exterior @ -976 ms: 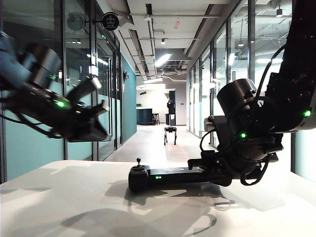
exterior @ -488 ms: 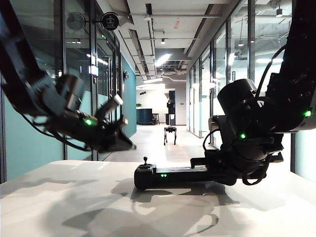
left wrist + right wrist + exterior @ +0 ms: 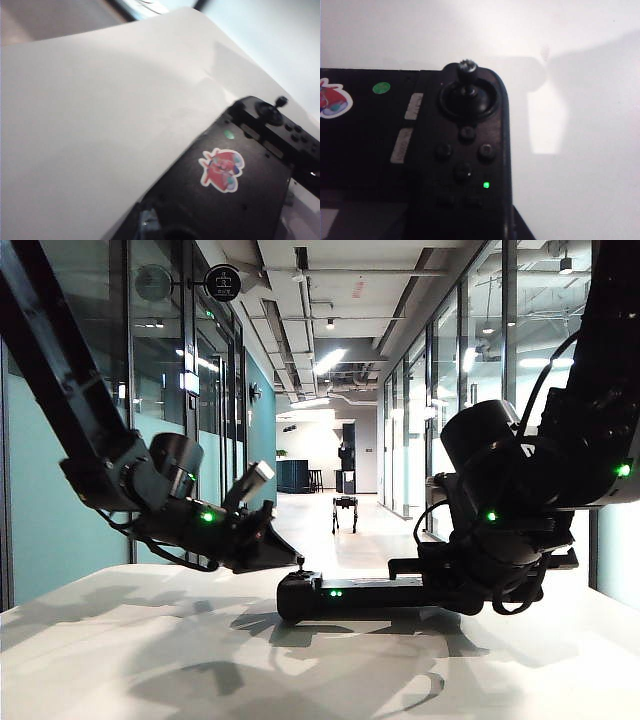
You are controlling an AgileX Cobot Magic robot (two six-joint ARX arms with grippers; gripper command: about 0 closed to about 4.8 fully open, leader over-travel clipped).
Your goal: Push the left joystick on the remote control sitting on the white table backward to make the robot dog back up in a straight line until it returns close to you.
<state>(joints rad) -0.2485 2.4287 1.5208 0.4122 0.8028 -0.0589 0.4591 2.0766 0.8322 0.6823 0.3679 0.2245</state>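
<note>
On the left of the exterior view, your left gripper [image 3: 285,548] reached down over the table [image 3: 120,660], its tip right beside the left joystick [image 3: 300,561] at the near end of the remote [image 3: 360,592]; whether its fingers were spread or pressed together you could not tell. That remote lay flat mid-table, green lights glowing on its side. Down the corridor behind it, well apart from the table, the dog [image 3: 345,512] stood on the floor. On the right, your right gripper [image 3: 450,585] sat low at the remote's far end, seemingly gripping it, though the hold itself was hidden. From the right wrist camera, one stick [image 3: 467,70] stood upright in its round socket, with nothing touching it.
</note>
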